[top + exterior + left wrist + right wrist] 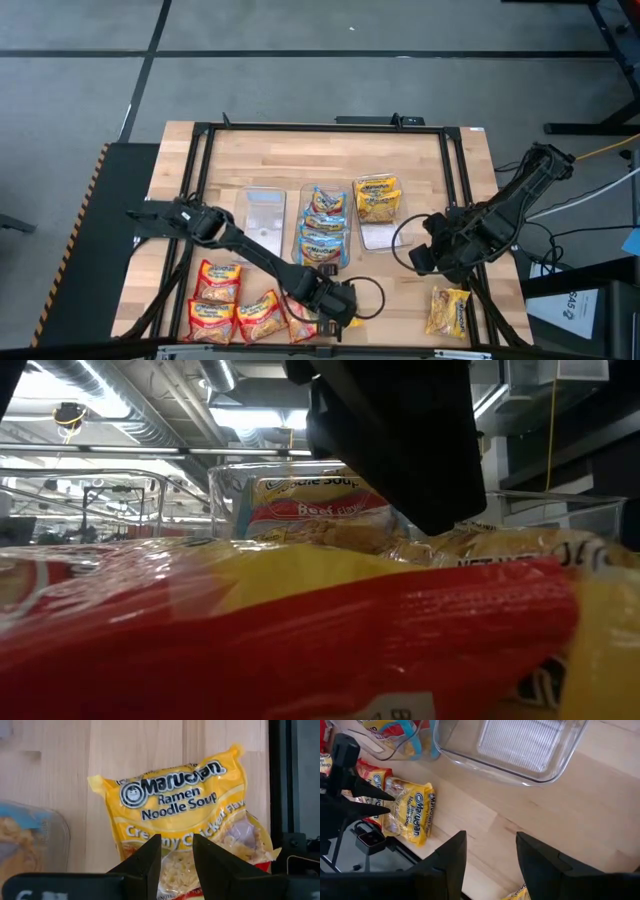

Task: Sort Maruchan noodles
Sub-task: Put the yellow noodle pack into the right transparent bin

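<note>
Left gripper [176, 857] parted, poised over a yellow Creamy Chicken packet [185, 820] near the table's front edge. Right gripper [490, 857] parted, empty, above bare wood beside a clear tub [520, 745].

Yellow packet [185, 815] just beyond left gripper [176, 851] fingertips: "Maruchan", "Ramen Noodle Soup", partly hidden "Creamy Chicken Flavor". Packet in clear tub [300, 510], behind gripper in low view: "...dle Soup", "Beef Flavor". Packet edge [500, 555] right of it: "NET WT". Right wrist view: "Maruchan" readable on same yellow packet under left gripper.
</note>
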